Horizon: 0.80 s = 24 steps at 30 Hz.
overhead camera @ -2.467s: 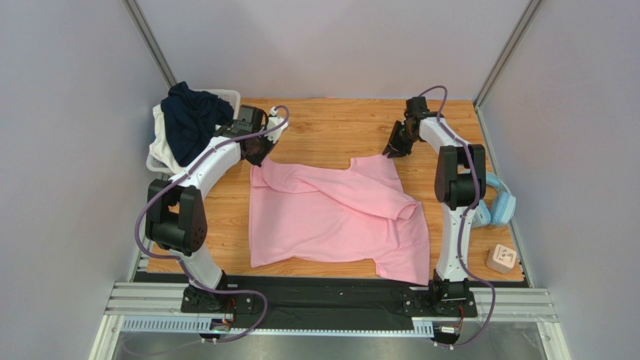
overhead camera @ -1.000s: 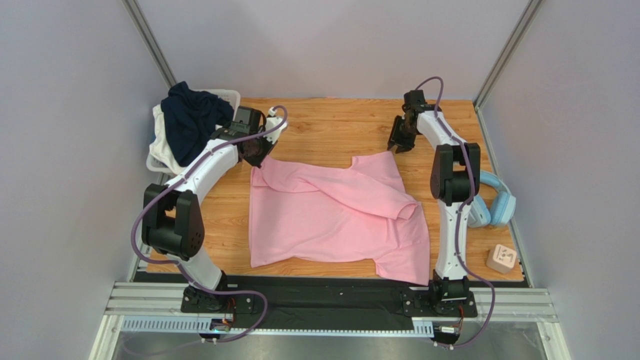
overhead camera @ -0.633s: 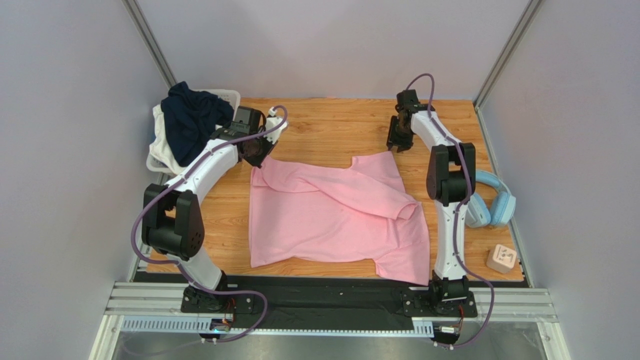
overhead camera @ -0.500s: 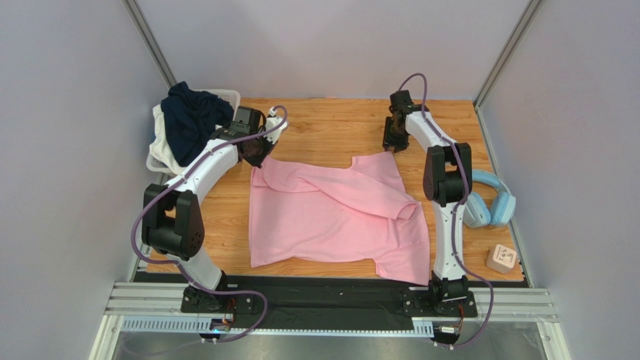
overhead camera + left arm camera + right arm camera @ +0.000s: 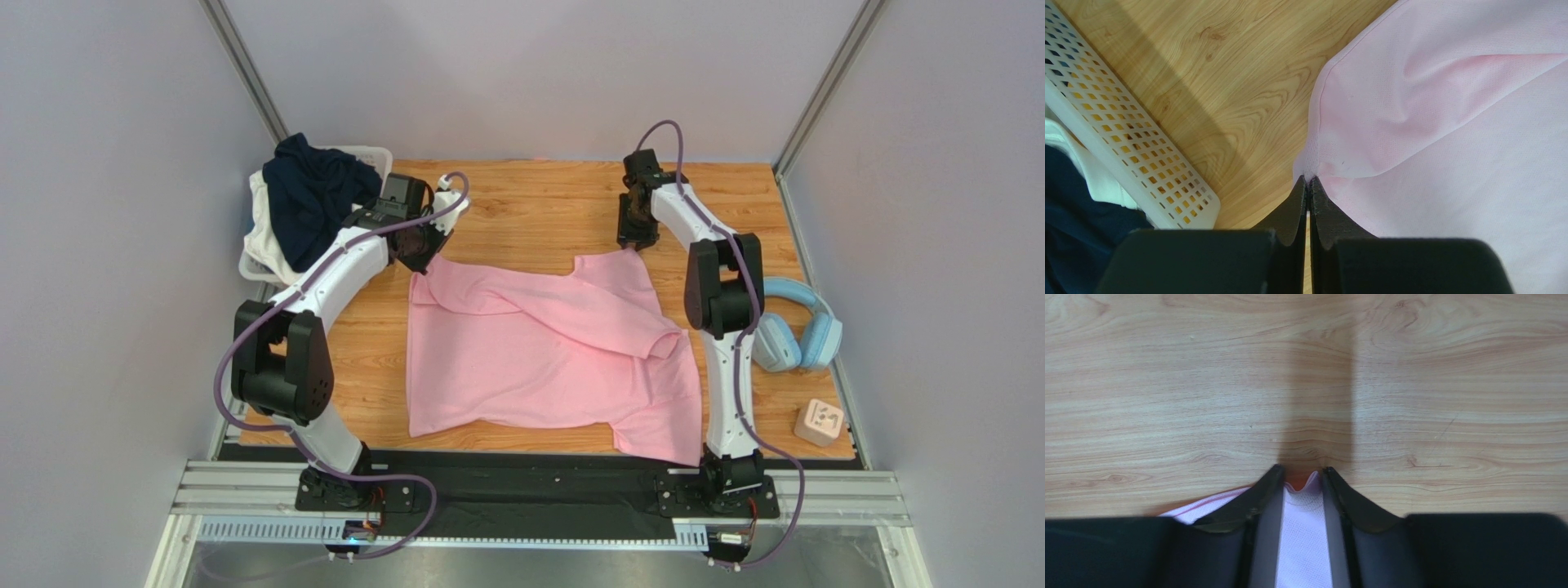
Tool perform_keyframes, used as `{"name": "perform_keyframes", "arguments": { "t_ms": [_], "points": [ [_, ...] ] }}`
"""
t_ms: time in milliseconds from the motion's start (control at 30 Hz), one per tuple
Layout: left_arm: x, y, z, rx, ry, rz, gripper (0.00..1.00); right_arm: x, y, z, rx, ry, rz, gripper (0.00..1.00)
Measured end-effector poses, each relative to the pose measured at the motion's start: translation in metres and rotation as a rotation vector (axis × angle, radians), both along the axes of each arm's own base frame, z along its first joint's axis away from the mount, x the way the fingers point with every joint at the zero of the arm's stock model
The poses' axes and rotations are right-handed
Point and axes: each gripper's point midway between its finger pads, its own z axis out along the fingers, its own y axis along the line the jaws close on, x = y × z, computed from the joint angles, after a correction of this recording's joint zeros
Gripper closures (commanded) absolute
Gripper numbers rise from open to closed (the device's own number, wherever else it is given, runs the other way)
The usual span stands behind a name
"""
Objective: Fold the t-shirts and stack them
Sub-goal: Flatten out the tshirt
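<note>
The light pink t-shirt point(image 5: 552, 349) lies spread and rumpled on the wooden table. My left gripper point(image 5: 421, 257) is shut on its far left corner; in the left wrist view the jaws point(image 5: 1309, 180) pinch the pink cloth point(image 5: 1444, 110) tightly. My right gripper point(image 5: 631, 239) is at the shirt's far right corner. In the right wrist view its jaws point(image 5: 1301, 474) stand a little apart, with the pink hem point(image 5: 1303, 539) buckled between them. The dark navy t-shirt point(image 5: 313, 190) lies heaped in the white basket point(image 5: 374, 156) and also shows in the left wrist view point(image 5: 1069, 245).
The white plastic basket point(image 5: 1125, 153) stands at the far left, close to my left gripper. Light blue headphones point(image 5: 797, 331) lie at the right edge beside the right arm. A small wooden block point(image 5: 818, 423) sits near the front right corner.
My right gripper has turned a little at the pink shirt's far right corner. The left gripper and the shirt have stayed put.
</note>
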Motion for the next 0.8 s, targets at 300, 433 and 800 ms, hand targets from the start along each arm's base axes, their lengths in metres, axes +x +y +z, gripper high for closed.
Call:
{"name": "perform_keyframes", "arguments": {
  "t_ms": [300, 433, 800],
  "points": [
    [0.000, 0.001, -0.001, 0.001, 0.001, 0.002, 1.00, -0.001, -0.001, -0.001, 0.005, 0.001, -0.012, 1.00],
    [0.000, 0.001, -0.001, 0.001, 0.001, 0.002, 1.00, -0.005, 0.000, 0.000, 0.021, 0.005, -0.018, 1.00],
    [0.001, 0.006, 0.016, -0.003, -0.027, 0.023, 1.00, -0.015, 0.012, 0.088, 0.118, -0.115, -0.003, 1.00]
  ]
}}
